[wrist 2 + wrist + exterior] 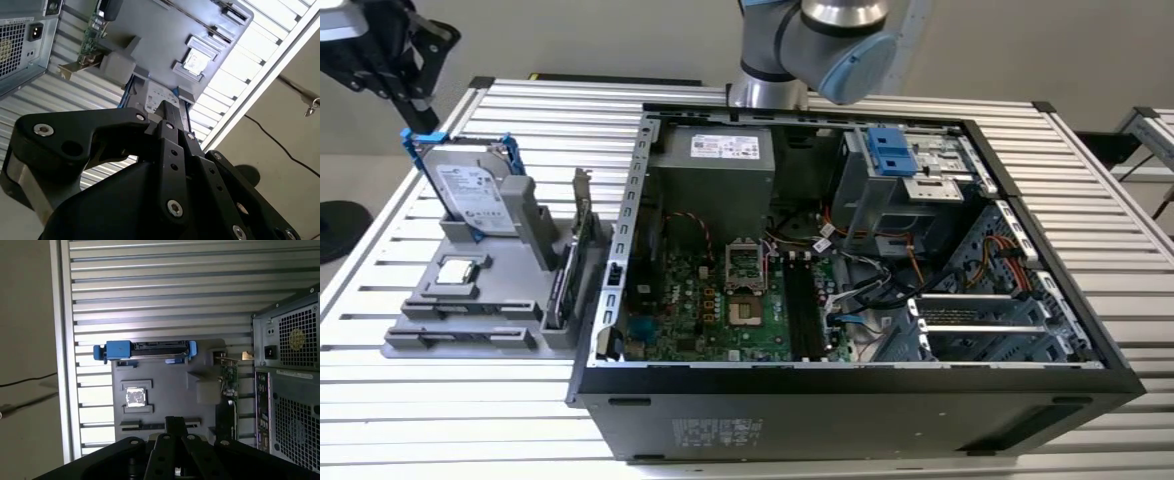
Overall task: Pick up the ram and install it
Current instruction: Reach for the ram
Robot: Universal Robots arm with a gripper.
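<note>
Place: we take this for a robotics lab or test workshop.
Bench: a slatted metal table (1121, 200).
Robot: an industrial arm (834, 40) rising from the table.
Work piece: an open PC case (854, 420) — we see its board and wiring bared.
Parts: a grey holder (467, 320) keeps a hard drive (470, 190) and a chip (458, 270) in set slots.
Floor: plain, with a cable (280, 145) trailing across it.

Open room above the gray holder (520, 330); upright hard drive (470, 195) and expansion card (587, 235) alongside.
</note>
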